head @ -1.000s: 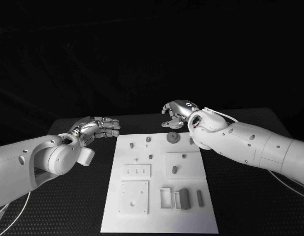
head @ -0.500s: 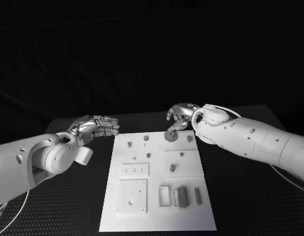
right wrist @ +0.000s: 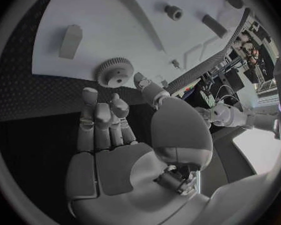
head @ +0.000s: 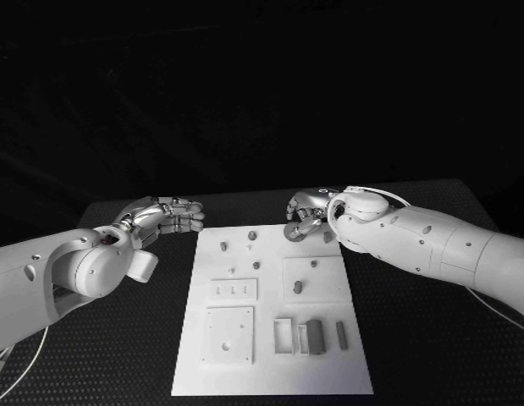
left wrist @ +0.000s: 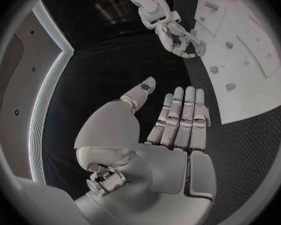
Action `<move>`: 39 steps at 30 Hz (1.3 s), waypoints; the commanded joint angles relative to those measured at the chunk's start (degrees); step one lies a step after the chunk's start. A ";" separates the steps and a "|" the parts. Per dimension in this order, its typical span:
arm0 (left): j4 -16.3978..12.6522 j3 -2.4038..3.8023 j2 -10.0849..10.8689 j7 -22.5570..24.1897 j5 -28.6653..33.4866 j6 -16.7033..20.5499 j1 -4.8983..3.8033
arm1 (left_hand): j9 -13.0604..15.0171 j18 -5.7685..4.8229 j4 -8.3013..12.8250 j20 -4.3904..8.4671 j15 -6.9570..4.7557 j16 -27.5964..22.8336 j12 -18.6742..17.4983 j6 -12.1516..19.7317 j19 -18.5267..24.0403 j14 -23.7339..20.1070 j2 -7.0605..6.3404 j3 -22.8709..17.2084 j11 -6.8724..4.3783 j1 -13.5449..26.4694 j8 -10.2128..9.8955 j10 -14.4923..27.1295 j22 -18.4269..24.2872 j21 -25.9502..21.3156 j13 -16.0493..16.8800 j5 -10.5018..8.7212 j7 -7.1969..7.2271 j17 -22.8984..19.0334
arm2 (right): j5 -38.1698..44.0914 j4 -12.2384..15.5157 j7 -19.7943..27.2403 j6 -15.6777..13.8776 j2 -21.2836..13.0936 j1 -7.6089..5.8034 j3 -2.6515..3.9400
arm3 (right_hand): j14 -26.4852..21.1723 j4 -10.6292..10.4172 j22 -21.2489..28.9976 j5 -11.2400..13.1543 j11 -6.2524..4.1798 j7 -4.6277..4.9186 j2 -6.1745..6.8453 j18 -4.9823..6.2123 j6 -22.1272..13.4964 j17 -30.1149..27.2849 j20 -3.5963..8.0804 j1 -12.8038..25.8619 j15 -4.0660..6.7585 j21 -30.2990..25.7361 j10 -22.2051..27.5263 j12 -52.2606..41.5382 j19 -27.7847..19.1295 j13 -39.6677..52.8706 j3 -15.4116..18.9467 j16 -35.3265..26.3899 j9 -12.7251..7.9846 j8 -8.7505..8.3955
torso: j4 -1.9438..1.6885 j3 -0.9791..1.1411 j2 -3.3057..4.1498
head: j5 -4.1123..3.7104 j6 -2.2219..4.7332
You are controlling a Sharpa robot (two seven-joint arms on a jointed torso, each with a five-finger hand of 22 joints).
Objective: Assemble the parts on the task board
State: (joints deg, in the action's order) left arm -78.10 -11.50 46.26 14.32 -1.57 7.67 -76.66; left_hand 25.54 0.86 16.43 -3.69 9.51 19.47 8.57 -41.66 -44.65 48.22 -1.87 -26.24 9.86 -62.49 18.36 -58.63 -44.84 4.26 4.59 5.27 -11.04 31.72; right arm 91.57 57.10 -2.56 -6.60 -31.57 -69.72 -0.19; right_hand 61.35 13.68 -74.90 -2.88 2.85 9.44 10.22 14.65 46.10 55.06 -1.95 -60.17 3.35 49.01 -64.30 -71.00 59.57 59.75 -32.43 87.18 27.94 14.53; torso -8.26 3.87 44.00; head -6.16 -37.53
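The white task board (head: 274, 372) lies in the middle of the black table. A grey toothed gear (head: 297, 231) lies flat near the board's far edge. My right hand (head: 309, 209) hangs just behind and above the gear, its fingers apart. In the right wrist view the fingertips (right wrist: 90, 93) and thumb stop right beside the gear (right wrist: 115, 72), with nothing in the palm. My left hand (head: 167, 216) hovers over the table to the left of the board's far corner. It holds nothing: the fingers (left wrist: 181, 112) lie side by side and the thumb stands apart.
Small grey pegs (head: 253, 238) stand on the far part of the board, and another peg (head: 298, 288) stands in a square plate at mid-board. A thick grey cylinder and a thin grey rod lie near the front edge. Black table surrounds the board on all sides.
My right hand has come down and closer to the gear at the board's far edge. The left hand has hardly moved.
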 commanded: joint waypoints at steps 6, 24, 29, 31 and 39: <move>-0.19 0.10 0.15 0.76 0.12 -0.74 -0.09 | -0.09 0.08 0.04 -0.02 -0.04 -0.39 -0.38 -0.35 -0.02 0.32 0.10 0.31 0.17 0.49 -0.07 0.25 0.08 -0.36 -0.13 -0.34 -1.63 0.10 | 1.49 -0.19 0.21 1.31 -0.20 0.11 -0.15 | -0.52 0.35 -1.07 0.05 -0.22 -0.33 -0.68 0.35 0.20 -0.09 -0.02 0.19 0.03 0.10 0.09 -0.11 -0.53 -0.07 0.02 0.26 0.10 0.24 | -2.14 0.06 -0.02 | 0.24 -0.21; -0.27 0.11 0.30 0.24 0.08 -0.71 -0.09 | -0.18 0.07 0.05 -0.03 -0.03 -0.51 -0.57 -0.24 0.01 0.31 0.07 0.36 0.25 0.49 -0.19 0.38 0.11 -0.37 -0.22 -0.38 -1.68 0.14 | 2.18 -1.23 -0.06 1.26 0.39 0.88 -0.33 | -0.58 1.42 -1.11 0.05 -0.16 -0.27 -2.16 0.35 1.12 -0.32 0.00 -0.04 -0.01 0.34 -0.01 -0.33 -0.44 -0.16 0.05 0.67 0.33 0.76 | -2.16 0.10 -0.05 | 0.31 -0.45; -0.21 0.11 0.28 0.24 0.08 -0.78 -0.09 | -0.19 0.06 0.05 -0.03 -0.03 -0.53 -0.59 -0.23 0.02 0.31 0.07 0.37 0.26 0.50 -0.20 0.38 0.11 -0.37 -0.23 -0.38 -1.69 0.15 | 2.22 -1.95 -0.11 1.33 0.97 1.00 -0.42 | -0.57 1.59 -1.10 0.05 -0.15 -0.26 -2.51 0.35 1.17 -0.38 0.00 0.04 -0.02 0.38 -0.05 -0.37 -0.41 -0.20 0.10 0.75 0.33 0.78 | -2.16 0.06 -0.03 | 0.26 -0.45; -0.18 0.11 0.26 0.22 0.08 -0.78 -0.09 | -0.19 0.06 0.04 -0.03 -0.03 -0.53 -0.60 -0.23 0.02 0.31 0.07 0.37 0.26 0.50 -0.20 0.38 0.11 -0.37 -0.23 -0.39 -1.69 0.15 | 2.22 -2.26 -0.08 1.53 1.10 1.00 -0.47 | -0.55 1.70 -1.10 0.05 -0.15 -0.26 -2.68 0.35 1.19 -0.41 0.01 0.04 -0.03 0.41 -0.08 -0.40 -0.38 -0.21 0.10 0.79 0.33 0.78 | -2.16 0.06 -0.03 | 0.26 -0.45; -0.10 0.12 0.30 0.14 0.08 -0.94 -0.10 | -0.20 0.06 0.01 -0.04 -0.03 -0.55 -0.61 -0.24 0.02 0.31 0.11 0.39 0.26 0.54 -0.20 0.36 0.12 -0.37 -0.23 -0.39 -1.69 0.16 | 3.21 -3.11 -0.13 1.65 1.19 1.36 -1.34 | -0.44 2.58 -1.09 0.05 -0.24 -0.36 -3.98 0.35 1.59 -0.60 0.13 -0.48 0.05 0.56 -0.30 -0.54 -0.27 -0.31 -0.05 1.04 0.40 0.97 | -2.21 0.03 -0.05 | 0.26 -0.63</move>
State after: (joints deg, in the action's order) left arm -78.14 -11.44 46.61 14.11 -1.58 7.63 -76.66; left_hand 25.44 0.86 16.43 -3.69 9.51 19.25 8.15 -41.66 -44.65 48.22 -1.88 -26.24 10.04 -62.49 18.36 -58.45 -44.80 4.27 4.45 5.27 -11.04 31.81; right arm 93.12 54.48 -2.24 -7.01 -30.31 -69.16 -0.97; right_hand 61.06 15.89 -74.94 -2.88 2.85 8.94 6.62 14.57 47.22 54.54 -1.96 -60.64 3.45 49.27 -64.31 -71.23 59.58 59.48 -32.43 88.03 28.37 15.52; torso -8.22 3.89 43.95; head -5.93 -38.08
